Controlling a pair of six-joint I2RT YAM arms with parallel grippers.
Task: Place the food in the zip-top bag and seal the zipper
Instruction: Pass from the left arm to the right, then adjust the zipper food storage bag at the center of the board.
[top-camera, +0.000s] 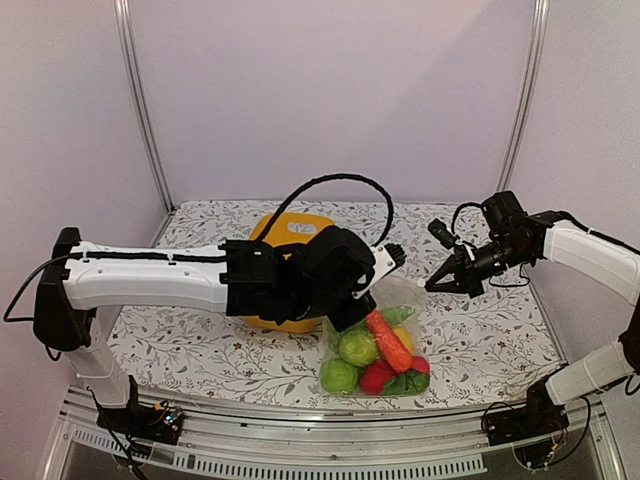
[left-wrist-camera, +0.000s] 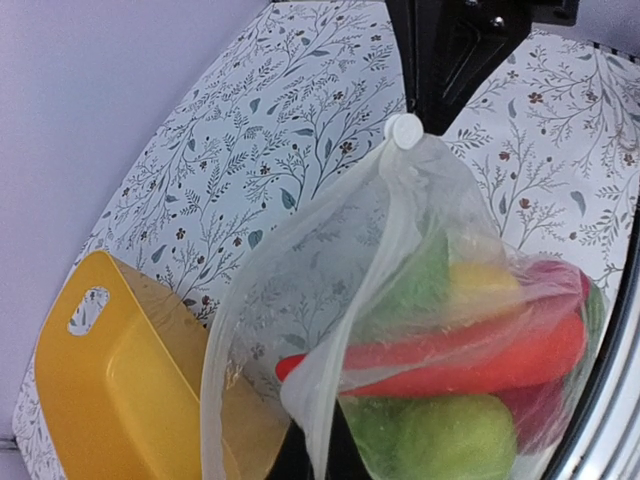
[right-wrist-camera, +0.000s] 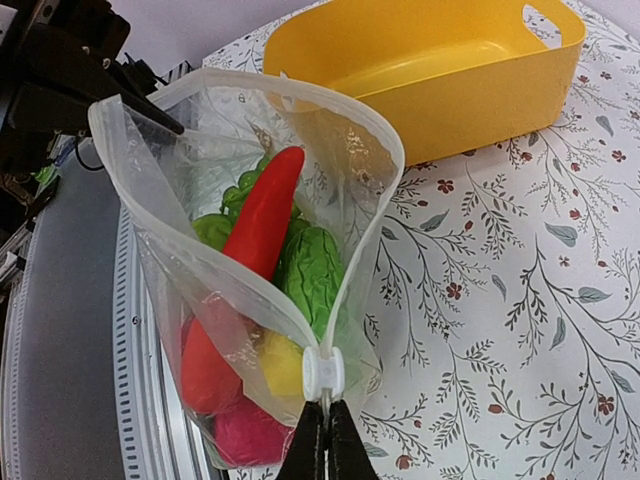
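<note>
One clear, crinkly plastic zip-top bag (top-camera: 405, 297) stands just below the centre of the overhead view on the floral-patterned tablecloth (top-camera: 480, 340), with its mouth gaping open. The toy food sits inside it. There is one long red-orange piece (right-wrist-camera: 262, 215), one round light-green fruit (top-camera: 358, 347) with a second green fruit (top-camera: 338, 376) just below it, one yellow piece (right-wrist-camera: 283, 365), one leafy dark-green piece (right-wrist-camera: 312, 270) and two magenta-red pieces (right-wrist-camera: 245, 435). Any further pieces are blurred by the film, so the full count is unclear.

The left gripper (top-camera: 347, 312) reaches in from the left of the frame and is clamped on the bag's rim at its upper left. The right gripper (top-camera: 432, 286) comes in from the right with its fingers pressed together. Their tips touch the single white slider (right-wrist-camera: 323, 372) at the end of the zipper (right-wrist-camera: 240, 290). They pinch the bag's rim there.

One yellow plastic basket (top-camera: 285, 228) lies above and left of the bag, partly hidden by the left arm.
</note>
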